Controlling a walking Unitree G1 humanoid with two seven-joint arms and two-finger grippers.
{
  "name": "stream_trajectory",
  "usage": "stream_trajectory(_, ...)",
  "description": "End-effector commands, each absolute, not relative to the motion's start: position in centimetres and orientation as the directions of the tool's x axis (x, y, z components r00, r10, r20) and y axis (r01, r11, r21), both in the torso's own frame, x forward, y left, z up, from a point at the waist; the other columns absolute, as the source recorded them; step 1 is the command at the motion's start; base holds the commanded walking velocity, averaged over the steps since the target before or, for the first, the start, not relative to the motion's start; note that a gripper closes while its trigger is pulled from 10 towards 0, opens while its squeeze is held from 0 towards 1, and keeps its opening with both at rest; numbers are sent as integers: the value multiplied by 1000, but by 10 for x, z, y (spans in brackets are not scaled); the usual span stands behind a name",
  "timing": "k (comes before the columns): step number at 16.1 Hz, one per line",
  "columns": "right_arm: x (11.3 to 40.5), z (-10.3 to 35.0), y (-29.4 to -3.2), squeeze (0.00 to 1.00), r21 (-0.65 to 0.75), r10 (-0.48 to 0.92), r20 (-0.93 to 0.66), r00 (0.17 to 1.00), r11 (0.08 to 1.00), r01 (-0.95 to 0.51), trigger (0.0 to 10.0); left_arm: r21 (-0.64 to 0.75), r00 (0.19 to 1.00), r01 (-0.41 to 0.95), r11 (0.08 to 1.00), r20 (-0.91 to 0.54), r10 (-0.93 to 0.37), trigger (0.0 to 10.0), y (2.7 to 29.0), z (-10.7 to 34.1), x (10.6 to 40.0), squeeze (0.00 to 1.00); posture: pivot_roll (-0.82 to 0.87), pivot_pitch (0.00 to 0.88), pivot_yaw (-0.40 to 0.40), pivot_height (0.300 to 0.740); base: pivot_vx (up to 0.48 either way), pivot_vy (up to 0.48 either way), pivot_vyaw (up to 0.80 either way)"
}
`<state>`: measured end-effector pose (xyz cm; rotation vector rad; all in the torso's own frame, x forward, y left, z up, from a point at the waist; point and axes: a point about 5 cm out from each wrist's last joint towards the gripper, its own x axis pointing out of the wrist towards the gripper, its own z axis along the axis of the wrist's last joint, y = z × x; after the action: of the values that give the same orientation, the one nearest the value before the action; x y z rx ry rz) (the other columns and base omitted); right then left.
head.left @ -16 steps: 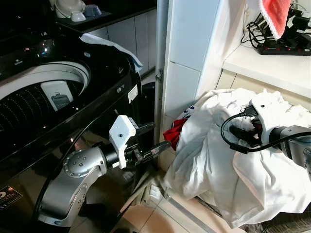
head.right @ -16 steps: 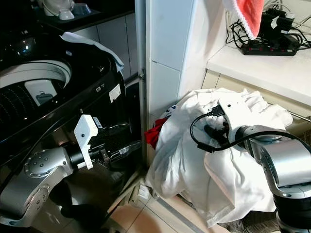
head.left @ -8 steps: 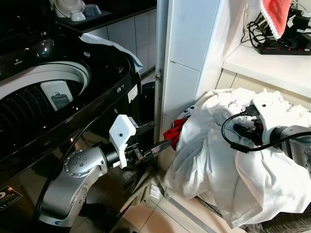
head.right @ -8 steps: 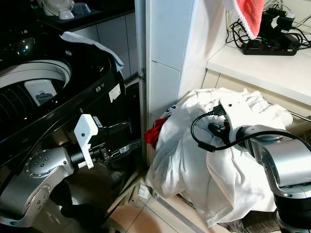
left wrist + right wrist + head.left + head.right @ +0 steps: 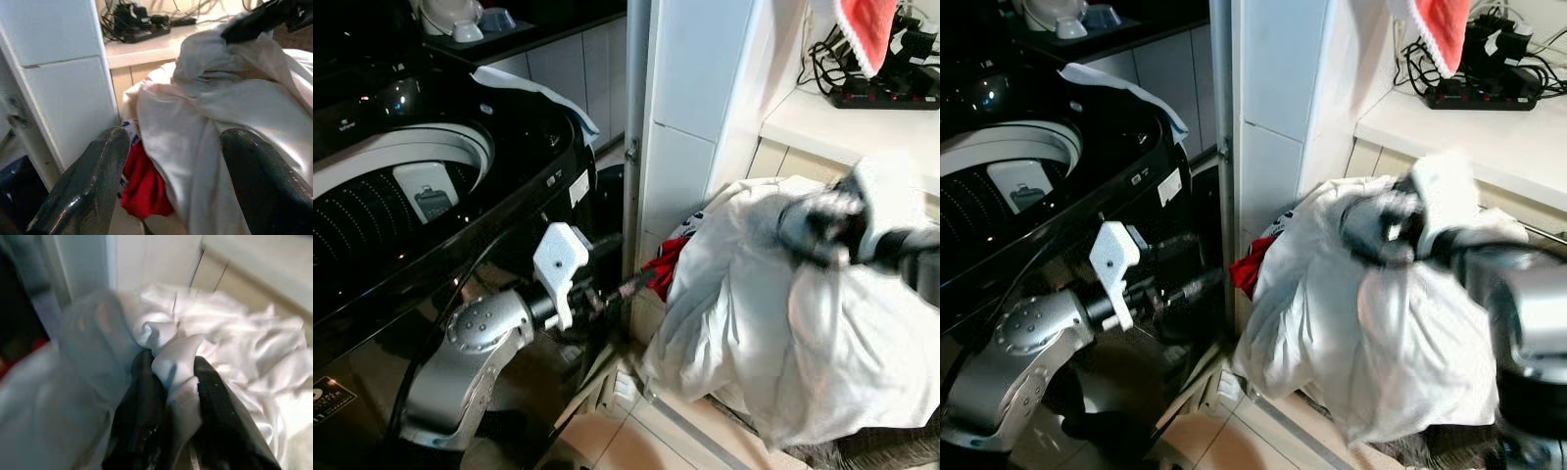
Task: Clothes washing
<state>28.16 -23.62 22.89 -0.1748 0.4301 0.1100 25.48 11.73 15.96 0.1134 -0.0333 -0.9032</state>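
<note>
A heap of white laundry (image 5: pixel 754 333) lies to the right of the white pillar, with a red garment (image 5: pixel 666 272) tucked at its left foot. My right gripper (image 5: pixel 171 364) is shut on a fold of the white cloth (image 5: pixel 178 357) at the top of the heap and shows blurred in the left eye view. My left gripper (image 5: pixel 631 286) reaches low between the washer and the heap, open and holding nothing, its fingertips close to the red garment (image 5: pixel 144 191). The black top-loading washing machine (image 5: pixel 372 196) stands open on the left.
A white cloth (image 5: pixel 533 88) drapes over the washer's far rim. The white tiled pillar (image 5: pixel 690 117) stands between washer and heap. A counter (image 5: pixel 842 127) behind the heap carries a power strip with cables (image 5: pixel 881 93). A red towel (image 5: pixel 867 29) hangs above.
My right gripper has moved quickly up and right, pulling the white cloth with it, and now shows blurred. My left gripper has edged up toward the red garment.
</note>
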Motion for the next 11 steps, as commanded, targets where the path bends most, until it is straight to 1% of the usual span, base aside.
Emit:
stream_trajectory(1,283,239,-239,0,-118,73,-375,924,985,-126,0,138,639,762,633,3,-769,10000,120,166,260,0,18,0,6,740,0,0,0)
stream_trajectory(2,285,248,-237,0,-78,98,-333,938,988,-130,0,144,656,745,651,22,-755,10000,122,169,263,0,18,0,6,740,0,0,0)
stream_trajectory(3,292,277,-229,0,18,178,-172,969,984,-178,0,165,709,683,712,87,-700,10000,126,181,273,0,9,0,17,740,0,0,0)
stream_trajectory(4,296,300,-221,0,79,229,-49,972,971,-225,0,157,740,639,753,141,-657,10000,129,190,280,0,8,0,18,740,0,0,0)
stream_trajectory(5,298,334,-210,0,180,292,135,947,933,-313,0,158,767,586,795,211,-607,10000,133,204,288,0,6,0,20,740,0,0,0)
stream_trajectory(6,298,359,-200,0,240,346,262,901,881,-408,0,162,781,538,827,274,-562,10000,138,218,294,0,-1,0,25,740,0,0,0)
stream_trajectory(7,298,369,-193,0,244,383,301,873,854,-459,0,161,782,503,849,333,-526,10000,141,231,297,0,-2,0,25,740,0,0,0)
stream_trajectory(8,302,374,-178,0,236,461,298,836,812,-533,0,110,759,448,887,477,-443,10000,151,265,301,0,0,0,21,740,0,0,0)
stream_trajectory(9,304,371,-173,0,241,485,288,826,798,-552,0,92,745,454,886,506,-435,10000,153,274,301,0,8,0,12,740,0,0,0)
stream_trajectory(10,307,363,-165,0,252,517,264,815,778,-575,0,79,719,478,875,537,-441,10000,153,285,300,1000,17,0,4,740,0,0,0)
stream_trajectory(11,309,354,-155,0,281,552,236,800,749,-600,0,91,685,525,846,544,-484,10000,149,291,298,1000,17,0,4,740,0,0,0)
